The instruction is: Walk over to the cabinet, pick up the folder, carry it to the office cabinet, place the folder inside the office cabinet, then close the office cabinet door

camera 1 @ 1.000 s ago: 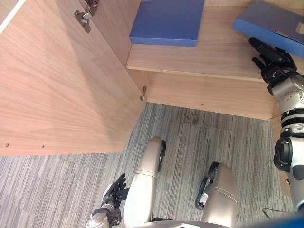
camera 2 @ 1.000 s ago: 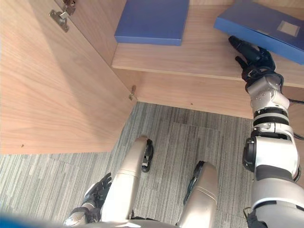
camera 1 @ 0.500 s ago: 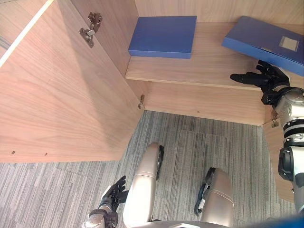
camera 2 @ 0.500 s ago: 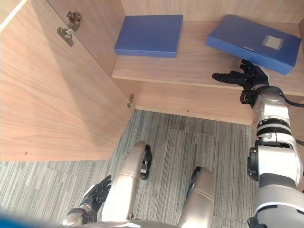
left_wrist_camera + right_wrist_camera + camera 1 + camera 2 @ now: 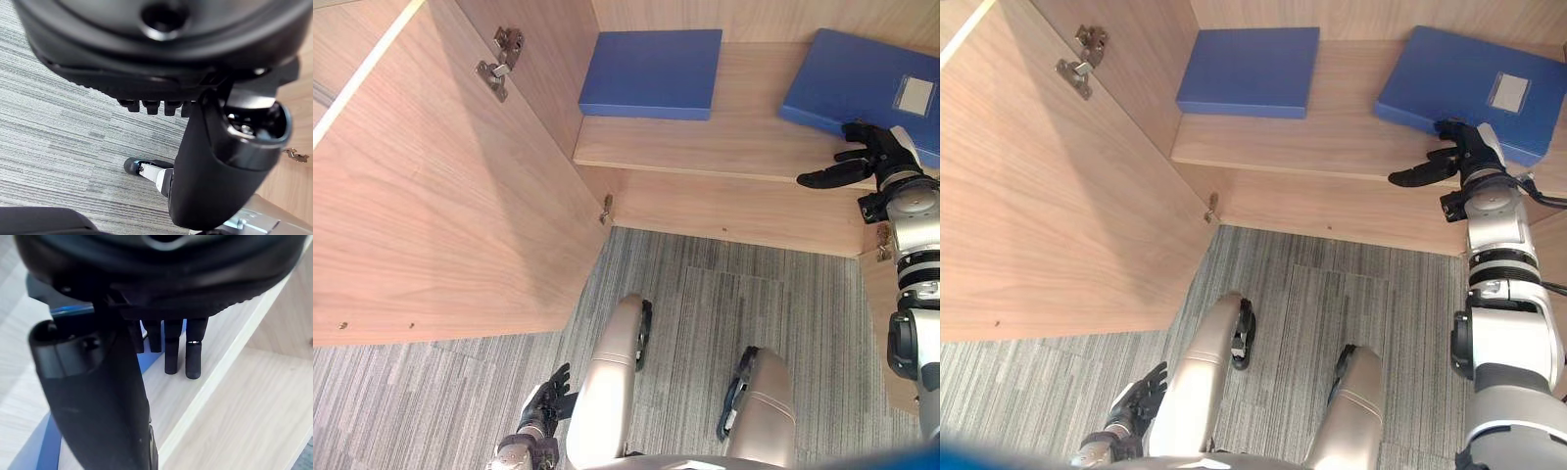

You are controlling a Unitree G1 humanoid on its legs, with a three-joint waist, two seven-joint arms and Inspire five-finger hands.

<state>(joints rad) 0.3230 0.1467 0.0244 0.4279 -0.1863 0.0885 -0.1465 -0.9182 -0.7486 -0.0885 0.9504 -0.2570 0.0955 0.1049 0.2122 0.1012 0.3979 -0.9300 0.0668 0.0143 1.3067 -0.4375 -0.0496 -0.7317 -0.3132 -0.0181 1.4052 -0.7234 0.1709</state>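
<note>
Right hand [image 5: 876, 155]: fingers straight and apart, thumb splayed to the side, clamped on nothing. The folder [image 5: 862, 83], the blue one with a pale label, lies flat on the shelf [image 5: 734, 147] directly beyond the fingertips. They meet its near edge, though firm contact cannot be confirmed. Judgement: the folder is already placed, since it rests on its own with no grip on it. The flat hand looks suited to nudging it deeper so the door will clear it. A second folder [image 5: 653, 73] lies flat well to the hand's left. The cabinet door [image 5: 440, 215] stands wide open further left, so closing is not yet done. Left hand [image 5: 544, 401] hangs low over the carpet [image 5: 705, 294], fingers relaxed, holding nothing.
</note>
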